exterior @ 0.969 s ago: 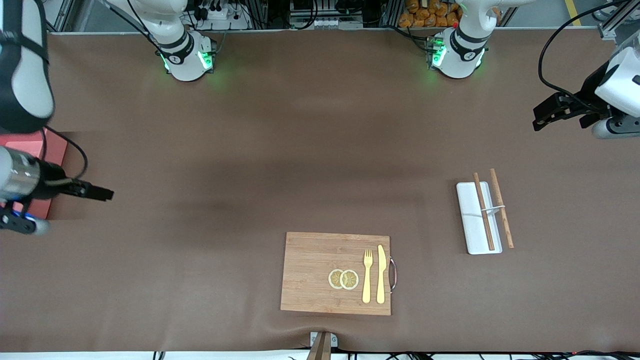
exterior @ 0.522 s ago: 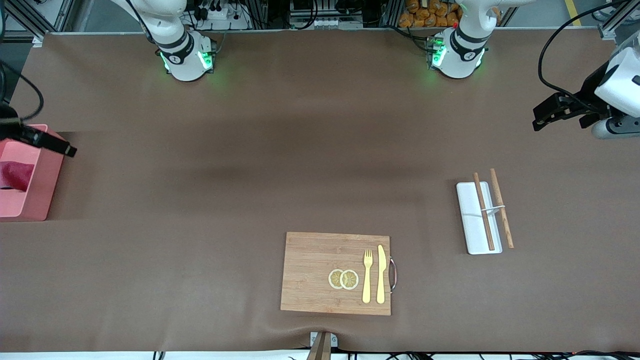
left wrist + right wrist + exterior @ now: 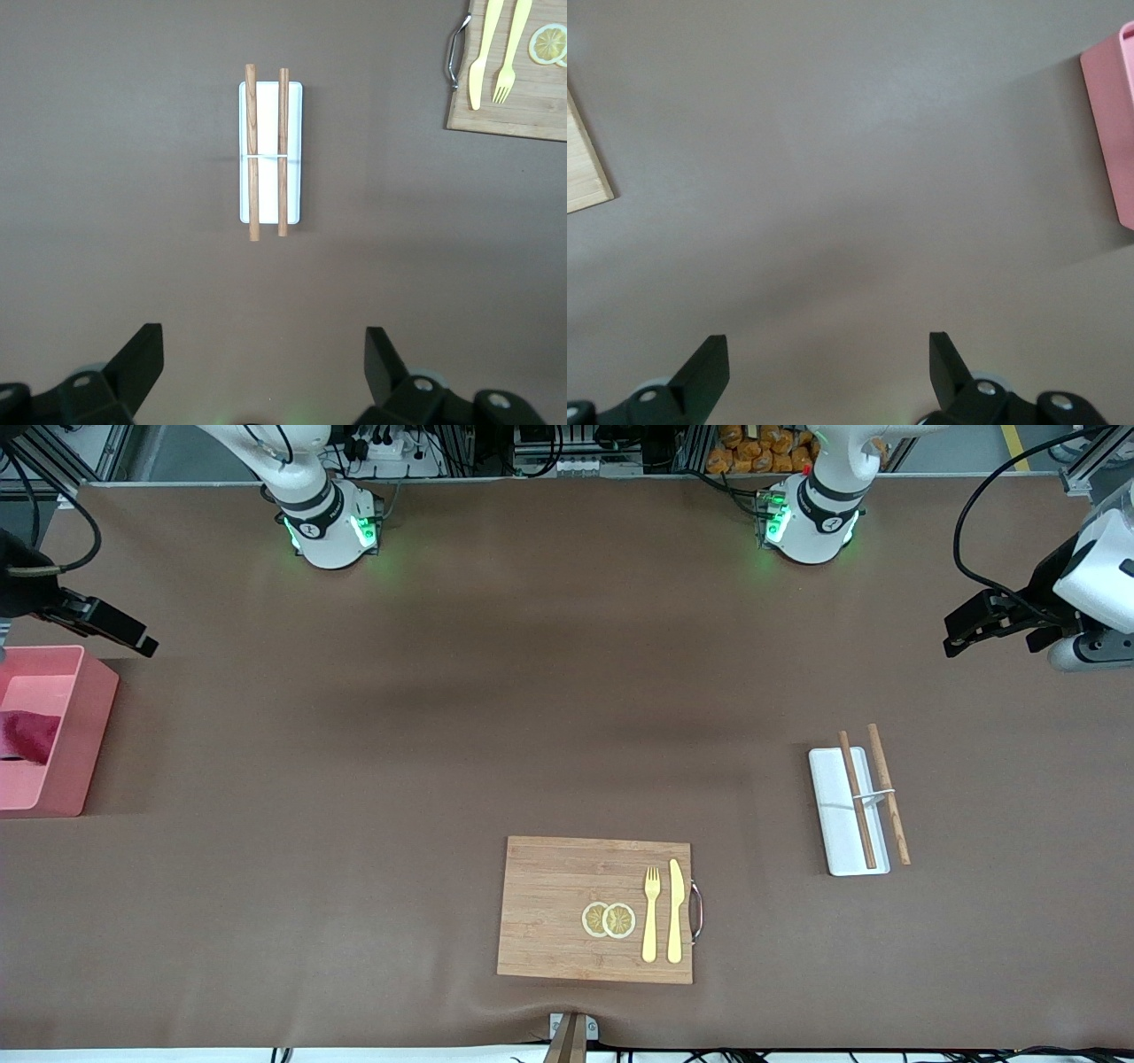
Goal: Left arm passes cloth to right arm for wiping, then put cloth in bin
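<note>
While both pairs of fingers are standing fully spread and gripping nothing, you are looking at the right gripper [image 3: 133, 638] hanging over bare table just beside the bin [image 3: 84, 735] and the left gripper [image 3: 961, 633] waiting over its end of the table. The cloth [image 3: 27, 735] is lying bunched inside the bin.

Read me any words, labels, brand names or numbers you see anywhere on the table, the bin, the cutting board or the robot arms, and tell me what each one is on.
No readable text anywhere.
The bin, cutting board and white tray carry no print.
Small dark marks on the right arm's base and the left arm's base: too small to read.
</note>
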Controlling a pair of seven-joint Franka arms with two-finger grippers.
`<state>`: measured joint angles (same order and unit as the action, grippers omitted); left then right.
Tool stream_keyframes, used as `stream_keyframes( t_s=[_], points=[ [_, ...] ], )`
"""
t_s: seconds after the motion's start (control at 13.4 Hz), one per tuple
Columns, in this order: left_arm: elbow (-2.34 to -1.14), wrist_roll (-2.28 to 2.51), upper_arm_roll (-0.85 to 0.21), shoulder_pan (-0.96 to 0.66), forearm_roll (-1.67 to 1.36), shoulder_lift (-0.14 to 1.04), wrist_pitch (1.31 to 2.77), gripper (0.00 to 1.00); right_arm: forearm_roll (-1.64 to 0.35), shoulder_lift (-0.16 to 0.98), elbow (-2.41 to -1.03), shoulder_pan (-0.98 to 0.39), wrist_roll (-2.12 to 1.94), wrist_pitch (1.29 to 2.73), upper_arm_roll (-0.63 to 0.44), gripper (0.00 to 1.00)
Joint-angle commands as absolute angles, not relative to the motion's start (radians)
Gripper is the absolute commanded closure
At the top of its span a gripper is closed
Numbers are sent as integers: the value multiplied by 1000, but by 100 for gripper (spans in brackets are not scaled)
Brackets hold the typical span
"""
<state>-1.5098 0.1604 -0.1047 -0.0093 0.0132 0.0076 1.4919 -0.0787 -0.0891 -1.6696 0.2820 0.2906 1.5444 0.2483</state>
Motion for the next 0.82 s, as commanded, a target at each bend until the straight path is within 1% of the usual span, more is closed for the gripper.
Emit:
stream_keyframes(
  t_s=[0.0, 0.3, 0.67, 0.75],
  points=[
    [-1522, 164, -106, -8, 6, 2, 1503, 0, -97, -92, -1687, 272, 307, 1586, 248, 0],
    [-1520, 164, -106, -8, 6, 0, 1503, 0, -89, -58, -1652, 250, 293, 1591, 247, 0],
    [-1522, 164, -106, -8, 6, 2, 1505, 0, -86, -41, -1652, 261, 290, 1591, 247, 0],
    [-1522, 164, -106, -9, 6, 2, 1505, 0, -80, -37, -1654, 240, 279, 1598, 238, 0]
  ],
)
